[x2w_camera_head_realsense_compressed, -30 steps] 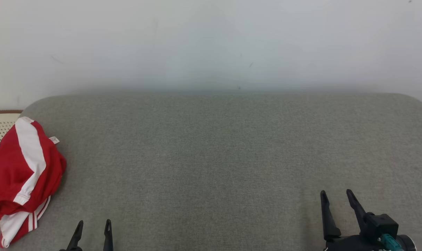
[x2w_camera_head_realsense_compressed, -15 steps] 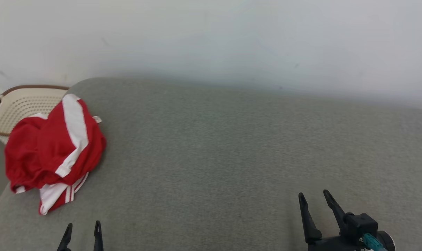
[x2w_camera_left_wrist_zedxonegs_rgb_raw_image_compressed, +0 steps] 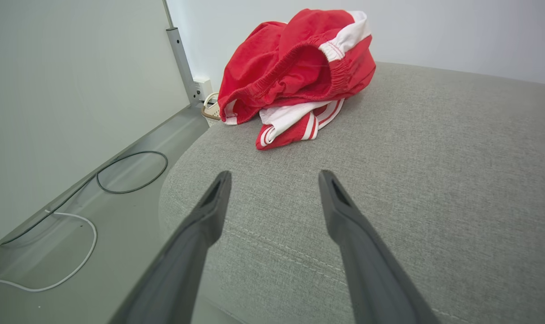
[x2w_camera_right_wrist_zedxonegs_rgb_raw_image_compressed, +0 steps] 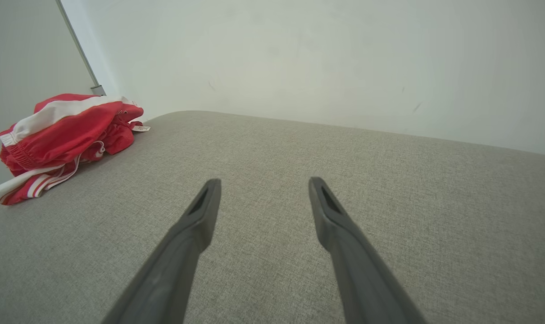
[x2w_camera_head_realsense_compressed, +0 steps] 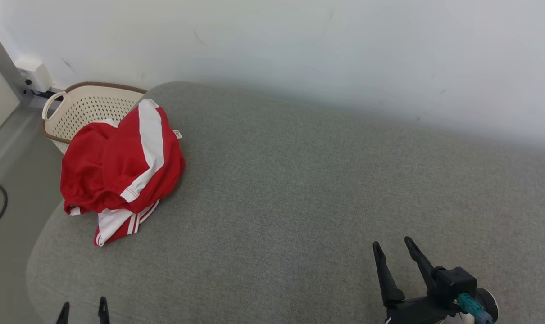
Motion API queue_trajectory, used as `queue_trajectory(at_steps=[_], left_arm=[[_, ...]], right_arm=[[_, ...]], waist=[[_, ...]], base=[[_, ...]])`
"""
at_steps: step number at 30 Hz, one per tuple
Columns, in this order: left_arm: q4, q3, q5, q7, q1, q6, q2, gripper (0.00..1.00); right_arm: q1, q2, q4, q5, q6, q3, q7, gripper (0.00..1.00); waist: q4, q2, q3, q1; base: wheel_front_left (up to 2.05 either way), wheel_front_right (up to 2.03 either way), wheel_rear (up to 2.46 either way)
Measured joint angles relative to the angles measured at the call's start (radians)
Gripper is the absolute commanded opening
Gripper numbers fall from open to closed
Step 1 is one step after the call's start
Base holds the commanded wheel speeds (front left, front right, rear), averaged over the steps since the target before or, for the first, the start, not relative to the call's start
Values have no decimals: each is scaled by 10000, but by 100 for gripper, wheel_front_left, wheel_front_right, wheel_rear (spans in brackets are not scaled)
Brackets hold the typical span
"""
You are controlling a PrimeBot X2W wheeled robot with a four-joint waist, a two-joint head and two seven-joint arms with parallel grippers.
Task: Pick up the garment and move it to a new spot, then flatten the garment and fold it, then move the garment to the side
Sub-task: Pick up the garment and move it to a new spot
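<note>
Pale wall (x2w_camera_head_realsense_compressed: 299, 40) across the back, faintly scuffed. Below it, a padded counter (x2w_camera_head_realsense_compressed: 299, 189) covered in grey woven fabric, rounded at the corners, mostly bare. Grey floor (x2w_camera_head_realsense_compressed: 11, 171) to the left of the counter.

Garment (x2w_camera_head_realsense_compressed: 115, 166) in a crumpled heap on the counter's far left corner, close to the left edge: red cloth with broad white bands and thin white stripes. From the left wrist, a gathered elastic hem facing the camera (x2w_camera_left_wrist_zedxonegs_rgb_raw_image_compressed: 290, 63); from the right wrist, the same heap far off at the left (x2w_camera_right_wrist_zedxonegs_rgb_raw_image_compressed: 61, 130).

Cream perforated basket (x2w_camera_head_realsense_compressed: 81, 108) with a brown rim and a loop handle, just behind the garment, beyond the counter's corner; touching or not, cannot tell.

Right jaws wide apart, holding nothing, fingers (x2w_camera_head_realsense_compressed: 385, 279) over bare counter at the near right, well apart from the garment. Left jaws likewise wide apart and empty, fingers (x2w_camera_left_wrist_zedxonegs_rgb_raw_image_compressed: 200, 225) low by the counter's near left edge, pointed toward the garment yet well short of it.

Dark cable (x2w_camera_left_wrist_zedxonegs_rgb_raw_image_compressed: 133, 173) looped on the floor, white cable (x2w_camera_left_wrist_zedxonegs_rgb_raw_image_compressed: 70, 265) nearer. Small white label (x2w_camera_head_realsense_compressed: 177, 134) sticking out at the garment's right side.
</note>
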Motion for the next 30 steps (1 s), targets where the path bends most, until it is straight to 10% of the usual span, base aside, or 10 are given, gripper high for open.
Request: queue_trajectory(at_steps=[19, 30], left_arm=[[999, 525, -92, 0, -2846, -1041, 742, 100], [1532, 552, -75, 0, -3675, -667, 113, 100]], right_arm=[[-244, -901, -295, 75, 0, -203, 0, 100], [-256, -1218, -291, 130, 0, -130, 0, 100]], waist=[[-803, 1, 1447, 2], [-890, 1, 1744, 1]], base=[[0, 0, 0], [0, 0, 0]])
